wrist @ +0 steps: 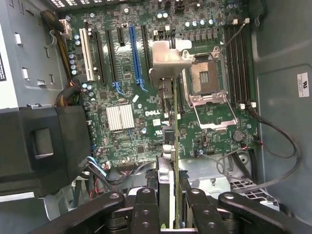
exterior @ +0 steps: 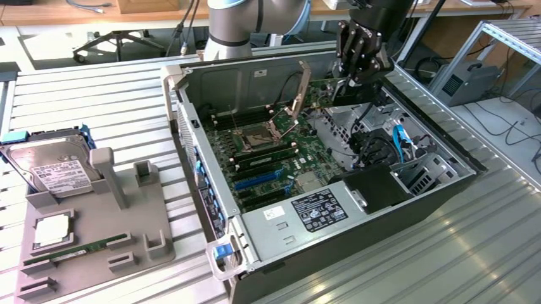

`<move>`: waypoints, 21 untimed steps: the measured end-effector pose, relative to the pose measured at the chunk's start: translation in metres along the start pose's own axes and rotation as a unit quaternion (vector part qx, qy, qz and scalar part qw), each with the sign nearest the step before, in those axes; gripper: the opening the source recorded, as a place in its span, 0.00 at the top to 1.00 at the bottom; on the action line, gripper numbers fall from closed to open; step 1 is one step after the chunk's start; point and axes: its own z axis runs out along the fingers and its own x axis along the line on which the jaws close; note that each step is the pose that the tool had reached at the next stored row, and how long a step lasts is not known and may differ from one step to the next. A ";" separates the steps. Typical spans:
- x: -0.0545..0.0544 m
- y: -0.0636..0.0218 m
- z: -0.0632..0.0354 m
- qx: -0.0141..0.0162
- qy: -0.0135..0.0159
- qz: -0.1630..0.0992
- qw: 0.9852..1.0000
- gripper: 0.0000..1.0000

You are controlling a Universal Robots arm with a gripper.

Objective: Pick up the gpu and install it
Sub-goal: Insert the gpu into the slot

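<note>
Exterior view: an open computer case [exterior: 439, 171] lay on its side on a slatted metal counter [exterior: 101, 95]. The tool [exterior: 355, 71] hung over the case's far end, pinching the gpu [exterior: 349, 94], which was held at the case's opening, above the motherboard [exterior: 279, 152]. Outside the case, toward the exterior view's left, a grey holder tray [exterior: 93, 253] carried a hard drive [exterior: 50, 168], a processor chip [exterior: 52, 229] and a green memory stick [exterior: 76, 249].

Wrist view: inside the case, the tool's black fingers [wrist: 146, 204] pressed against both faces of the gpu [wrist: 169, 141], seen edge-on. Its pale metal bracket [wrist: 168, 58] was at the end farthest from the tool, pointing toward the case's motherboard [wrist: 122, 87], in front of a blue slot [wrist: 135, 53] and an open processor socket [wrist: 204, 78]
</note>
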 end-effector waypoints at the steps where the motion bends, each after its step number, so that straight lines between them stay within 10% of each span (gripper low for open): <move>1: 0.000 -0.0001 0.0000 0.000 0.000 -0.001 1.000 0.73; 21: 0.000 -0.0017 0.0000 -0.001 -0.001 -0.024 1.000 0.73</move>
